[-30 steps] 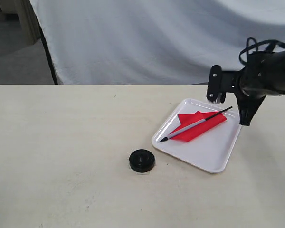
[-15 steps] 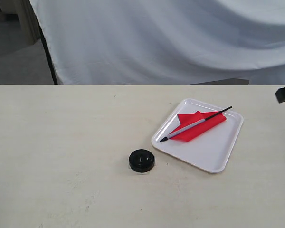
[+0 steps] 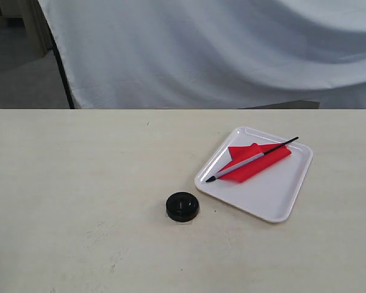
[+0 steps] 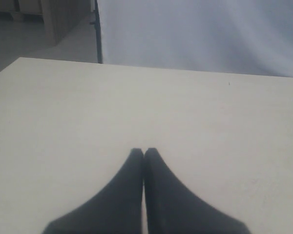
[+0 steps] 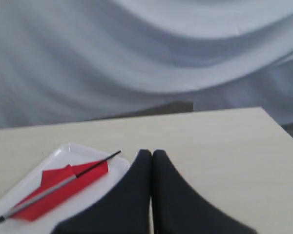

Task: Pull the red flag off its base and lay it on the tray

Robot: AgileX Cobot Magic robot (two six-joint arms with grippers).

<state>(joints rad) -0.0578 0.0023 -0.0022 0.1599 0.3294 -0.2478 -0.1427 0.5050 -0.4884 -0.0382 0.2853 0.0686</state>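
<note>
A pale wooden table [image 3: 79, 183] stands before a draped white cloth [image 3: 201, 55]. The right gripper [image 5: 152, 153] has its fingers pressed together with nothing between them. Near it, off to the side, is the tray [image 3: 274, 195]. The red flag [image 3: 256, 160] lies flat across the tray, off the base [image 3: 182, 206], which sits on the table just past the tray's far corner from that gripper. The left gripper [image 4: 144, 152] is likewise closed and empty over bare tabletop.
</note>
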